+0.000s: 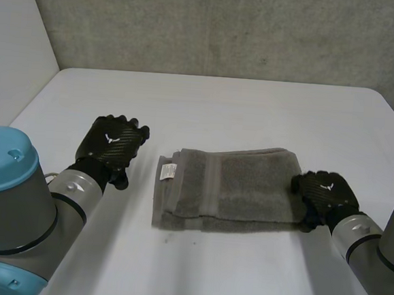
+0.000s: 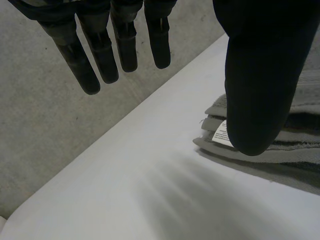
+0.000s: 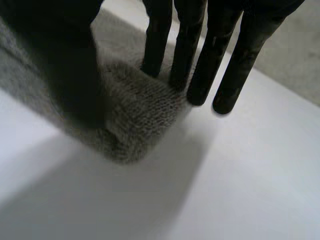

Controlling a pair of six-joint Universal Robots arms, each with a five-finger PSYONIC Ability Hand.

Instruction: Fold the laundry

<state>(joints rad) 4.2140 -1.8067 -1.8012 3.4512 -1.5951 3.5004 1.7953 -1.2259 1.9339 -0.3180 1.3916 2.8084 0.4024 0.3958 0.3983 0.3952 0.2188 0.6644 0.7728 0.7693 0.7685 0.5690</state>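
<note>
A grey towel point(image 1: 228, 187) lies folded into a long rectangle on the middle of the white table point(image 1: 254, 111), with a white label point(image 1: 167, 170) at its left end. My left hand point(image 1: 112, 144) hovers over bare table just left of that end, open with its fingers point(image 2: 125, 45) straight; the towel's layered end point(image 2: 300, 150) and its label point(image 2: 220, 136) lie behind the thumb. My right hand point(image 1: 326, 192) rests at the towel's right end. Its fingers point(image 3: 200, 60) are straight, tips touching the rounded fold point(image 3: 140, 110), and the thumb lies on the cloth apart from them.
A grey concrete wall point(image 1: 227, 27) stands behind the table's far edge. Bare white tabletop runs all around the towel, widest toward the far side.
</note>
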